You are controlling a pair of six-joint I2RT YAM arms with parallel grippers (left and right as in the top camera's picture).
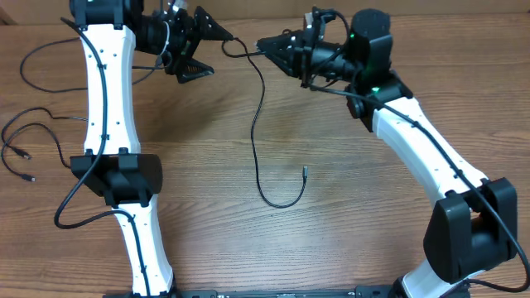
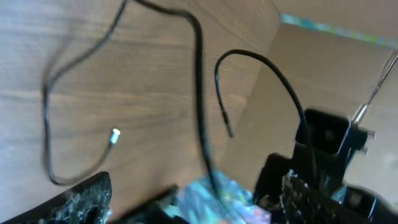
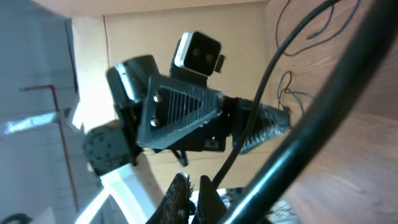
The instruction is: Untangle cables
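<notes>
The cable (image 1: 258, 124) hangs from your right claw (image 1: 263, 45), which is clamped on it near the 12 o'clock edge of the table (image 1: 373, 232), its length running toward 6 o'clock onto bare wood, while your left claw (image 1: 217, 53) stands apart just at its 9 o'clock, other cables (image 1: 37, 126) well off at 9.

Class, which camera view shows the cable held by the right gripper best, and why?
The overhead view: the cable is sharp from the right gripper down to its loop and plug tip. The left wrist view shows the loop and tip, but blurred. The right wrist view shows only a short stretch near the gripper.
</notes>
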